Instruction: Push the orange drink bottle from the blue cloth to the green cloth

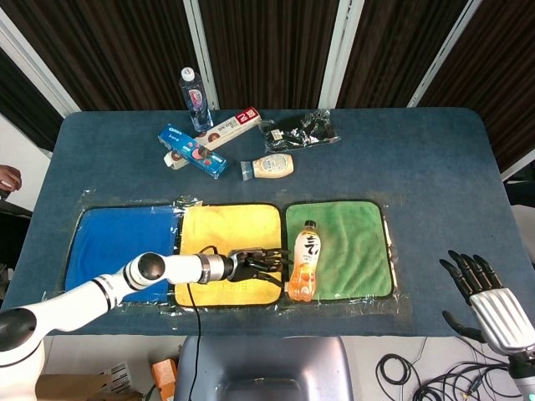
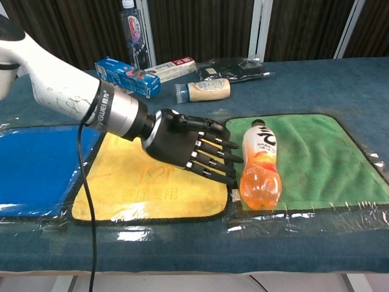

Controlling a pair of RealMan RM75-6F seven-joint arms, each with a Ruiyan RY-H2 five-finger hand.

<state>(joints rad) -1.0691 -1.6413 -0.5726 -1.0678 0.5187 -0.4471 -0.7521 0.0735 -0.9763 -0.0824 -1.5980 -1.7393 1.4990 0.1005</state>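
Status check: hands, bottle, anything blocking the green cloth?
Left hand open, fingers extended toward the orange drink bottle. Right hand open, off the table. Bottle lies on the green cloth's left edge. Nothing in the way.

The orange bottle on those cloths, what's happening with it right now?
The robot's left hand, fingers extended flat, is pushing the orange drink bottle sideways. The bottle lies on its side on the left part of the green cloth, just past the yellow cloth. The blue cloth lies bare. The right hand hangs open off the table, holding nothing.
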